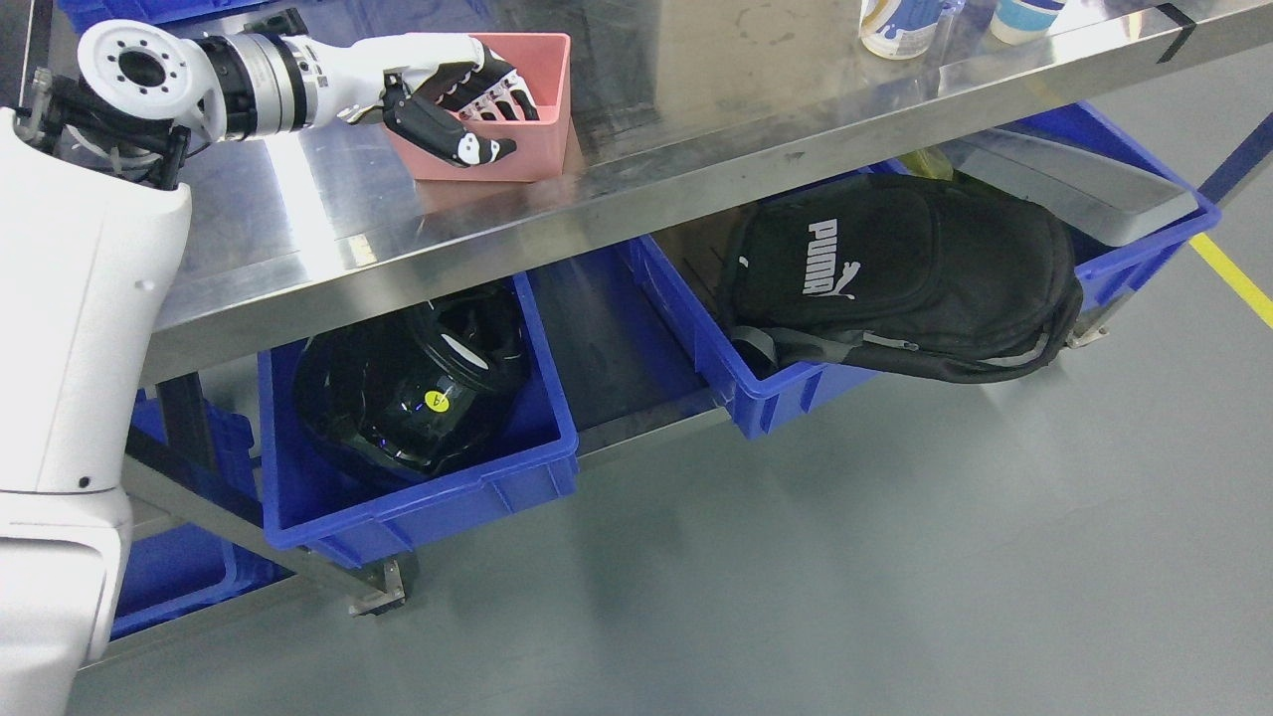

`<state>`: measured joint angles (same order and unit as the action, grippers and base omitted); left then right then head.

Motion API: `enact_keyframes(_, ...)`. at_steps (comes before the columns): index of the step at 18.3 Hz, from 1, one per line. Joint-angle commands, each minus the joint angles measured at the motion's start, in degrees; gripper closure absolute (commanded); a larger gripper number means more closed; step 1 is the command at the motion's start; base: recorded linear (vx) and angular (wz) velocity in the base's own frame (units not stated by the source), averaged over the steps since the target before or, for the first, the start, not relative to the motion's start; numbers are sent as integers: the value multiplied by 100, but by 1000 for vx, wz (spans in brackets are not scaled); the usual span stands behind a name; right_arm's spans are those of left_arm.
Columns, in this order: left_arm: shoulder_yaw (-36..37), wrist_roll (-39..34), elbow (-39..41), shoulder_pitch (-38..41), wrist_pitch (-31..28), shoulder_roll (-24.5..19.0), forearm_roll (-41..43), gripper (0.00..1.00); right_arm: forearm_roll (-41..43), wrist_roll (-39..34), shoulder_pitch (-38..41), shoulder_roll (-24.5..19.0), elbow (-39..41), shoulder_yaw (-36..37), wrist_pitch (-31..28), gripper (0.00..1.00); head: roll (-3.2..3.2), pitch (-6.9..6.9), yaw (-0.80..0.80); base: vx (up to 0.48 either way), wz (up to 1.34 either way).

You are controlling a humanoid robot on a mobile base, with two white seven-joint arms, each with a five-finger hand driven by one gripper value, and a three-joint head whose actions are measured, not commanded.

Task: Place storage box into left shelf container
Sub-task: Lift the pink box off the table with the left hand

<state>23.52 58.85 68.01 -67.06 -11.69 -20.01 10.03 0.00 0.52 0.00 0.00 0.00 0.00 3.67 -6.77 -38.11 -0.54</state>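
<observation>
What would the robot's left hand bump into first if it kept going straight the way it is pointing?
Probably the pink storage box itself. The left hand points rightward along the steel table, fingers already inside the box and thumb outside its near wall, so the box's far right wall looks like the first contact, though depth is unclear.

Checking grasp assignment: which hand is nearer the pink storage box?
Left. The left hand grips the pink storage box at its near wall; the right hand is out of view.

You see a black backpack draped over the right blue bin. A grey tray lies behind it, and two cups stand on the steel tabletop.
</observation>
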Motion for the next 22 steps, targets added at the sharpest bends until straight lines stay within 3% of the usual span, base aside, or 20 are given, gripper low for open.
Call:
enact_keyframes(1, -997, -5, -235, -70, 342, 375, 149, 99, 9, 18, -35, 100, 100, 17, 2, 0, 0, 0, 0, 0, 0)
enact_keyframes(7, -1682, 21, -34, -360, 606, 314, 122, 100, 9, 27, -35, 100, 100, 17, 2, 0, 0, 0, 0, 0, 0)
enact_keyframes(13, -2351, 30, 1038, -141, 616, 340, 114, 100, 9, 27, -35, 100, 100, 17, 2, 0, 0, 0, 0, 0, 0)
enact_keyframes(22, -2352, 13, 1716, 158, 624, 261, 114, 100, 9, 27, -35, 100, 100, 17, 2, 0, 0, 0, 0, 0, 0)
